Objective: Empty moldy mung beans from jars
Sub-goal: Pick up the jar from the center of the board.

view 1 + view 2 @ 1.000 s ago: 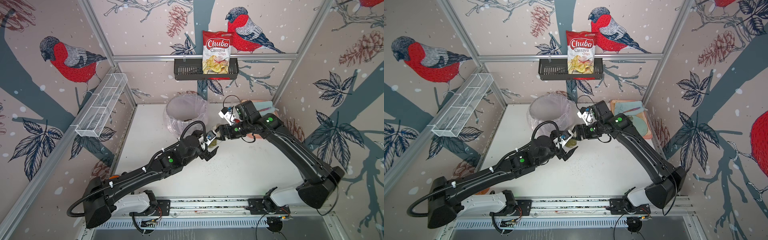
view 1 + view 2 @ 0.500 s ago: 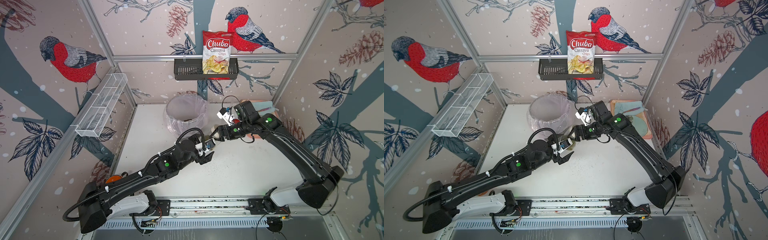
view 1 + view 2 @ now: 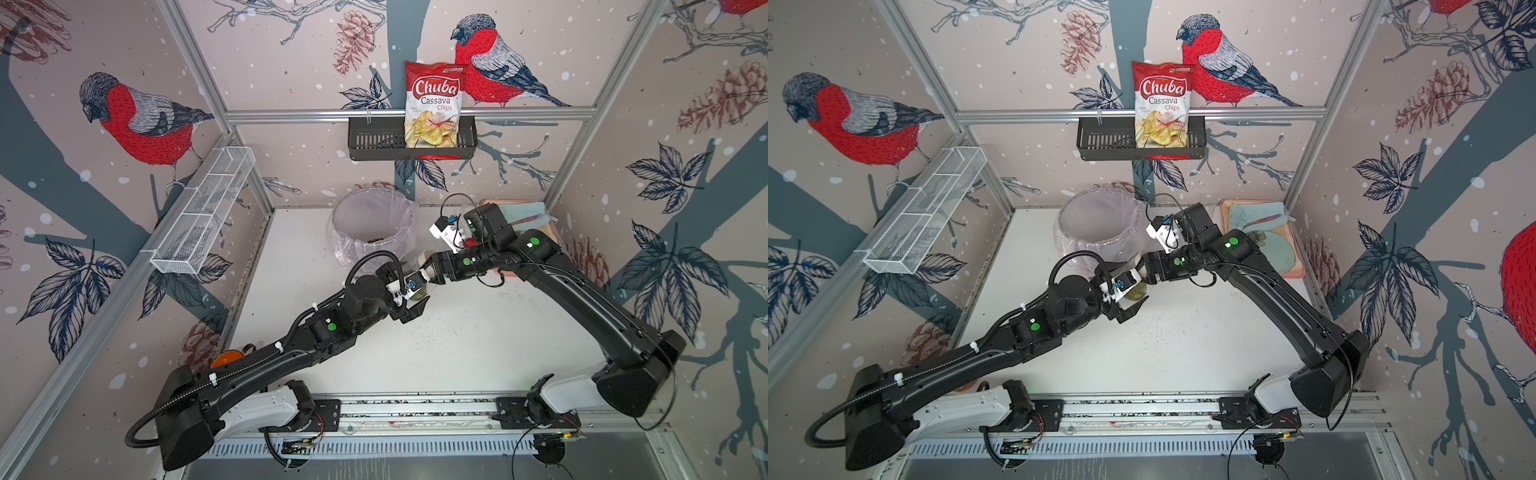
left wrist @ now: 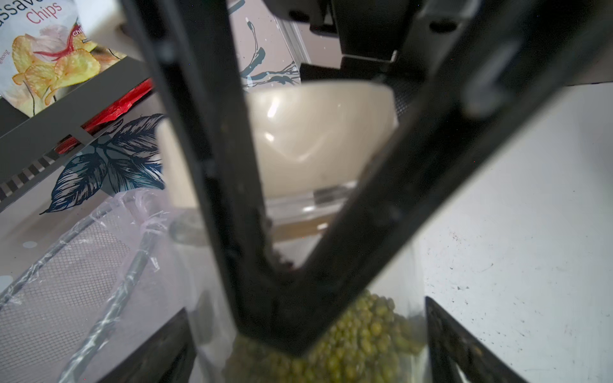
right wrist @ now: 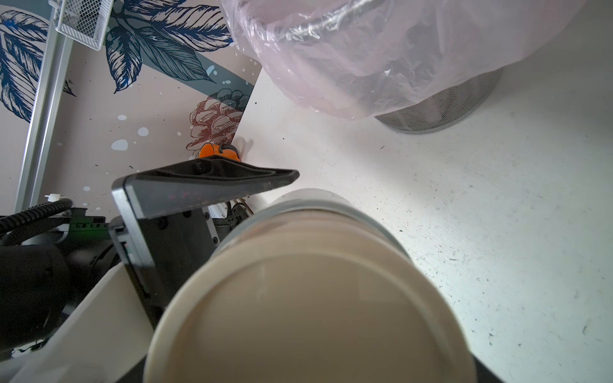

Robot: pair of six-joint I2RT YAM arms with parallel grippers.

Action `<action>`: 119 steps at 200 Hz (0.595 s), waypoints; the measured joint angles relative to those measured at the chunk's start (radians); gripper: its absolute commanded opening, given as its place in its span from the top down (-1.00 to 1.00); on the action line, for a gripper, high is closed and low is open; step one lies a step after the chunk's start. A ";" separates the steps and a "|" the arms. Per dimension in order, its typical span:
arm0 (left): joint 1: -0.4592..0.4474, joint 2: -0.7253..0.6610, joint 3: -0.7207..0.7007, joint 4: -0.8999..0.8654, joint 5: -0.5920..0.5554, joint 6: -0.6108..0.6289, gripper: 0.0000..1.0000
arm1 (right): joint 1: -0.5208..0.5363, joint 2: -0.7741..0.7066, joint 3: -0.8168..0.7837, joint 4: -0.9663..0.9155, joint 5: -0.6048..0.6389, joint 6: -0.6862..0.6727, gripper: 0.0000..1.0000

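A lidded jar of mung beans is held by its lid just beside the lined bin.
The clear jar (image 3: 1137,291) is seen over the white tabletop (image 3: 457,353), on the side of the grey bin (image 3: 345,232) that faces the arm bases and near the bin's wall. The mung beans (image 4: 361,335) are gathered at the end of the jar away from the beige lid (image 5: 308,315). The lid is pinched by the right gripper (image 3: 430,266), one finger of which is laid across the lid's side in the left wrist view. The jaws of the left gripper (image 3: 417,297) are spread wide on either side of the jar's body; whether the clear wall is pressed by them cannot be told. A few dark bits (image 3: 376,240) are seen at the bottom of the bin.
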State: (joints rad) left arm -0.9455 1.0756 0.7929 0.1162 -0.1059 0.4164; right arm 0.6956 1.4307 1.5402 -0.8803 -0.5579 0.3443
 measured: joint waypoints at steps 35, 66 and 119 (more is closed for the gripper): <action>0.001 -0.006 0.000 0.030 -0.001 -0.021 -0.95 | 0.000 -0.012 -0.015 0.020 -0.001 0.025 -0.28; 0.001 -0.008 0.000 0.036 -0.006 -0.028 -0.95 | 0.001 -0.022 -0.022 0.042 -0.010 0.050 -0.28; 0.002 0.003 0.004 0.035 -0.027 -0.060 -0.95 | 0.008 -0.037 -0.031 0.086 -0.018 0.076 -0.28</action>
State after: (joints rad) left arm -0.9440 1.0790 0.7971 0.1513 -0.1326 0.3569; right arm 0.7040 1.3933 1.5089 -0.7944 -0.5755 0.4206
